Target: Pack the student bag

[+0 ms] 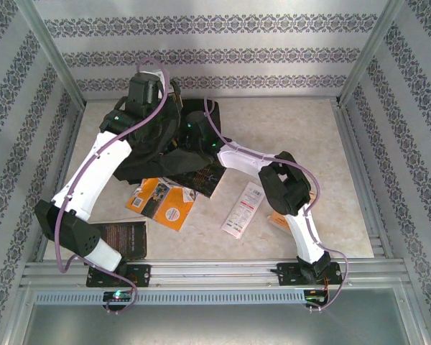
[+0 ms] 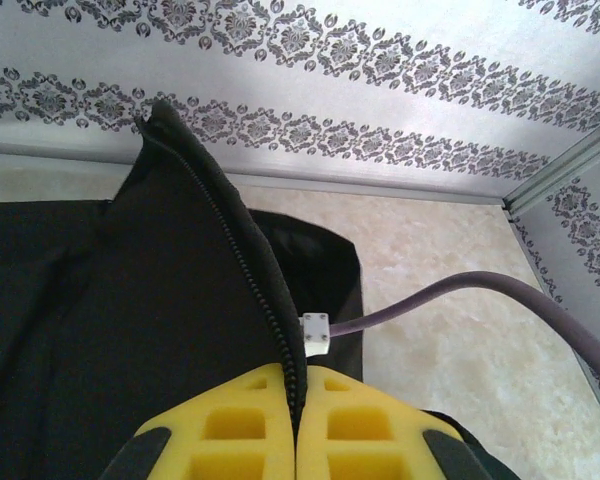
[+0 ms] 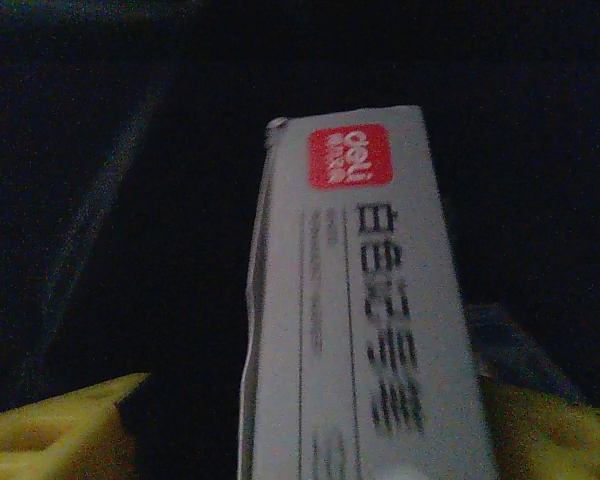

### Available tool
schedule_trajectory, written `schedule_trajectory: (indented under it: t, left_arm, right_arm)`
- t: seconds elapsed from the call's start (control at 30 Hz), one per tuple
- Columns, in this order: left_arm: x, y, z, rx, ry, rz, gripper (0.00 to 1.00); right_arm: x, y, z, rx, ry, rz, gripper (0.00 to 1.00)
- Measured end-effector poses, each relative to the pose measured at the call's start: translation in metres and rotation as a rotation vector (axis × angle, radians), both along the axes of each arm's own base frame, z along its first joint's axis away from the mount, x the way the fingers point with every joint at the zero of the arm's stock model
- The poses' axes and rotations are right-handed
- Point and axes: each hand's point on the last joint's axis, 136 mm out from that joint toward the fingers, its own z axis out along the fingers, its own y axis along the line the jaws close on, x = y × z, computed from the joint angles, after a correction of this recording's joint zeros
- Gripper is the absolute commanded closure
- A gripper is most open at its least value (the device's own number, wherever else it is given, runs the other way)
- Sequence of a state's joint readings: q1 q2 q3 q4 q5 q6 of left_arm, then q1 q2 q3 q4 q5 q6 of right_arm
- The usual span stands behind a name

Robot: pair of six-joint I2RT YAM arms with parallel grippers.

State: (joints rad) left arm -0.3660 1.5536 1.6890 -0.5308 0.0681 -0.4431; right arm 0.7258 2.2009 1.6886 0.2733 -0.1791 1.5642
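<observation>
Right wrist: white box (image 3: 360,300), long axis away from right gripper (image 3: 300,430), between spread fingers (image 3: 50,425) inside student bag (image 2: 100,330); left gripper (image 2: 298,400) pinches zipper edge (image 2: 230,240).

The pale, marbled beige table (image 1: 309,136) carried a large black soft fabric student bag (image 1: 147,167) toward its far left corner. A dark flat book (image 1: 205,180) lay touching the bag's near edge, with an orange and black flat package (image 1: 161,203) just beside it. A slim white packet with red print (image 1: 243,210) lay mid-table, and a dark glossy card (image 1: 123,237) lay near the near left corner.
</observation>
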Motion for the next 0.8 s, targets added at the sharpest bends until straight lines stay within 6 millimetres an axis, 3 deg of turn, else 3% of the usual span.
schedule_trajectory:
  t: [0.13,0.3,0.5,0.67,0.8]
  left_arm:
    - [0.003,0.008,0.0,-0.003,-0.004,0.018,1.0]
    - [0.003,0.02,-0.012,-0.002,0.01,0.035,1.0]
    - [-0.003,0.027,-0.036,-0.015,0.036,0.034,1.0]
    - [-0.007,0.019,-0.063,-0.042,0.082,-0.006,1.0]
    - [-0.011,0.012,-0.081,-0.067,0.116,-0.041,1.0]
  right_arm:
    - [-0.003,0.002,0.001,-0.007,-0.037,0.044,0.2]
    - [-0.01,-0.01,-0.007,-0.121,-0.08,0.121,0.19]
    - [-0.046,-0.044,0.002,-0.291,-0.183,0.21,0.25]
    - [-0.068,-0.074,0.029,-0.371,-0.299,0.25,0.32]
    - [-0.076,-0.112,0.046,-0.442,-0.374,0.243,0.32]
